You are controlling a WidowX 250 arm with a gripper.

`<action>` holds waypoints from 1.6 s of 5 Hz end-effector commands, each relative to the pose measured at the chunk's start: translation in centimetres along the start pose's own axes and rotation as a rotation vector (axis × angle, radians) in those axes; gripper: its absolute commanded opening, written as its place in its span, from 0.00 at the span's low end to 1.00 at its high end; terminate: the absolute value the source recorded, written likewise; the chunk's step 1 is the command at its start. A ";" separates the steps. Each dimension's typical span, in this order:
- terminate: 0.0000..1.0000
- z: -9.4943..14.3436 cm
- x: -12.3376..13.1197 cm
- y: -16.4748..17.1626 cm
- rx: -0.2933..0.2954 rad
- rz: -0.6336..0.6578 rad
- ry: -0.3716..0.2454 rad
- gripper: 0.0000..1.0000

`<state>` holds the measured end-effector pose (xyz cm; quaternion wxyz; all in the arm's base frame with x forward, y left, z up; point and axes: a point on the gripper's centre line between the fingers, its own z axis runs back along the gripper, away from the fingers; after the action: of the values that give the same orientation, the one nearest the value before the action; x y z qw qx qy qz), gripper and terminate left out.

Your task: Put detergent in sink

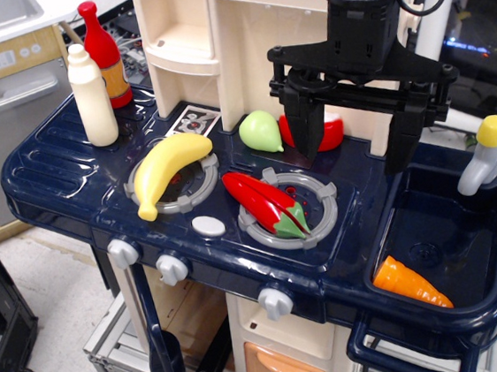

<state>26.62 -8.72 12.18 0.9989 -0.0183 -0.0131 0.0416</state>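
The detergent (92, 96), a cream-white bottle, stands upright at the back left of the navy toy counter. The sink (494, 240), a deep navy basin with a grey faucet and yellow knob (484, 157), is at the right. My gripper (357, 143) hangs open and empty above the counter between the right burner and the sink's left edge, far right of the detergent. Its two black fingers (307, 131) point down.
A red bottle with a yellow label (106, 54) stands behind the detergent. A banana (165, 168) lies on the left burner, a red chili pepper (265, 204) on the right burner. A green pear (261, 131) and a red item (332, 133) sit behind. A carrot (410, 284) lies in the sink.
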 end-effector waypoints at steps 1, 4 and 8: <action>0.00 0.0 0.0 0.0 0.000 0.000 0.000 1.00; 0.00 4.2 1.2 11.8 0.283 0.309 -0.104 1.00; 0.00 1.3 5.0 20.5 0.284 0.344 -0.386 1.00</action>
<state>29.91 12.35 11.34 0.9496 0.1221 -0.1870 0.2197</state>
